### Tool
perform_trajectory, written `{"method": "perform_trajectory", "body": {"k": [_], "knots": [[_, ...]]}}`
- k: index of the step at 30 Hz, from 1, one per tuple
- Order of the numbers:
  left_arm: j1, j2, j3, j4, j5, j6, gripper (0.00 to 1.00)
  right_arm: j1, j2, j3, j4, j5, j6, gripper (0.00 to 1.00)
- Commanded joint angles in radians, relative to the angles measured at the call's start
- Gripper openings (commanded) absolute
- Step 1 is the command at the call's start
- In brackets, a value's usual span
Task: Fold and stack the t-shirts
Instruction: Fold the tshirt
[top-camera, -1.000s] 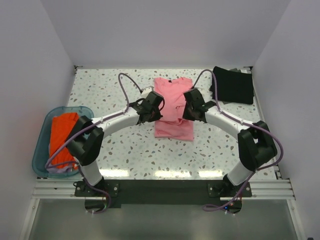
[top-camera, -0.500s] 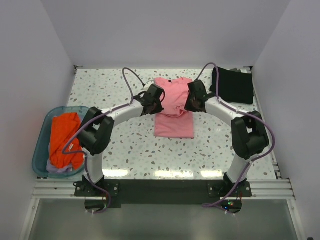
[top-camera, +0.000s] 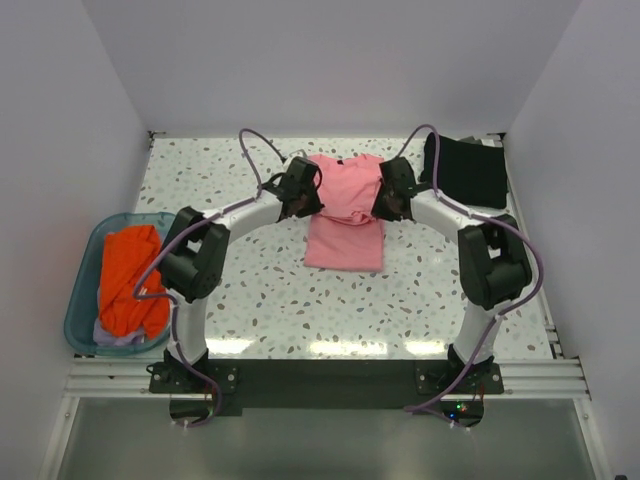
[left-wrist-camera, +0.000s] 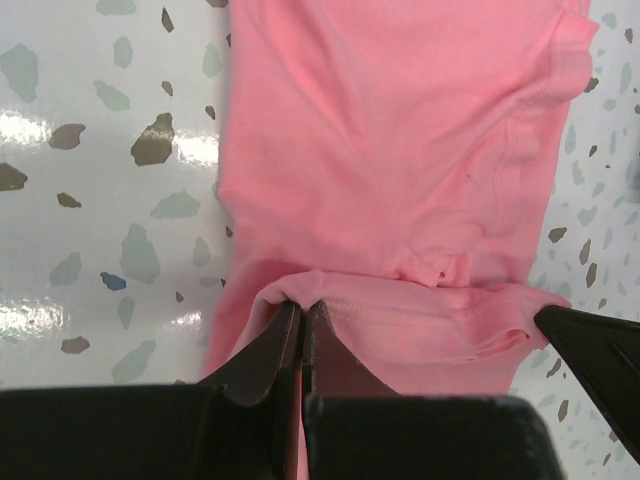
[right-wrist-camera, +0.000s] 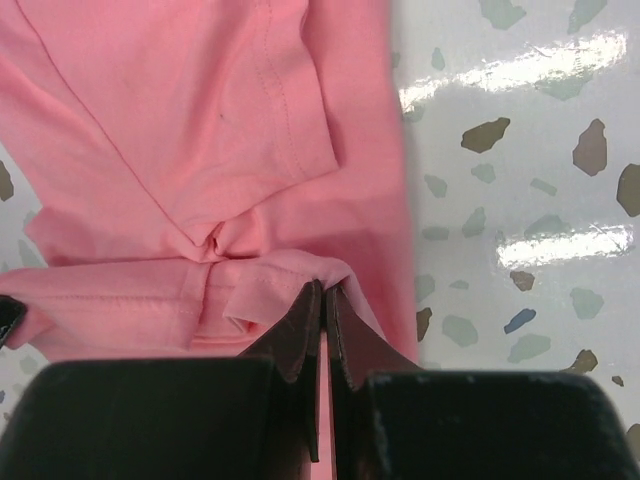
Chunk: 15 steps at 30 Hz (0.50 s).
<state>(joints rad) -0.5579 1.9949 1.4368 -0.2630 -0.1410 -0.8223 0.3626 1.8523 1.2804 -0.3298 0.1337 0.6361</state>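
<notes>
Pink t-shirt (top-camera: 345, 240) mid-desk (top-camera: 200, 180). Left claw (left-wrist-camera: 302, 312) and right claw (right-wrist-camera: 322, 297) each clenched on a hem corner, held level above it, likely so the fold lands square. Black t-shirt (top-camera: 465, 172) folded, far right.

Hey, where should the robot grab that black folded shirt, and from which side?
Probably its near edge, coming from the front. The black shirt lies flat and folded in the far right corner of the table, so the walls crowd its far and right sides.
</notes>
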Motion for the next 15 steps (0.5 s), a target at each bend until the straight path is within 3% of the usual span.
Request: {"method": "perform_trajectory", "body": {"k": [1, 5, 7, 9, 10, 11, 12, 15], "knots": [[0.023, 0.024, 0.048, 0.071, 0.046, 0.043, 0.00, -0.017, 0.018, 0.057, 0.043, -0.006, 0.005, 0.00], [0.035, 0.036, 0.048, 0.088, 0.069, 0.048, 0.01, -0.036, 0.041, 0.066, 0.054, -0.026, 0.005, 0.01], [0.041, 0.033, 0.040, 0.100, 0.075, 0.058, 0.10, -0.047, 0.058, 0.085, 0.046, -0.029, -0.001, 0.12], [0.056, 0.018, 0.028, 0.126, 0.083, 0.066, 0.24, -0.065, 0.067, 0.097, 0.043, -0.039, -0.007, 0.25], [0.062, 0.012, 0.024, 0.145, 0.095, 0.083, 0.32, -0.074, 0.067, 0.105, 0.041, -0.046, -0.009, 0.39], [0.070, -0.007, 0.020, 0.162, 0.107, 0.089, 0.47, -0.079, 0.064, 0.108, 0.038, -0.061, -0.013, 0.44], [0.078, -0.019, 0.019, 0.163, 0.110, 0.097, 0.55, -0.086, 0.058, 0.109, 0.034, -0.062, -0.019, 0.49], [0.085, -0.083, -0.001, 0.157, 0.086, 0.127, 0.70, -0.077, 0.016, 0.111, 0.012, -0.055, -0.061, 0.57]]}}
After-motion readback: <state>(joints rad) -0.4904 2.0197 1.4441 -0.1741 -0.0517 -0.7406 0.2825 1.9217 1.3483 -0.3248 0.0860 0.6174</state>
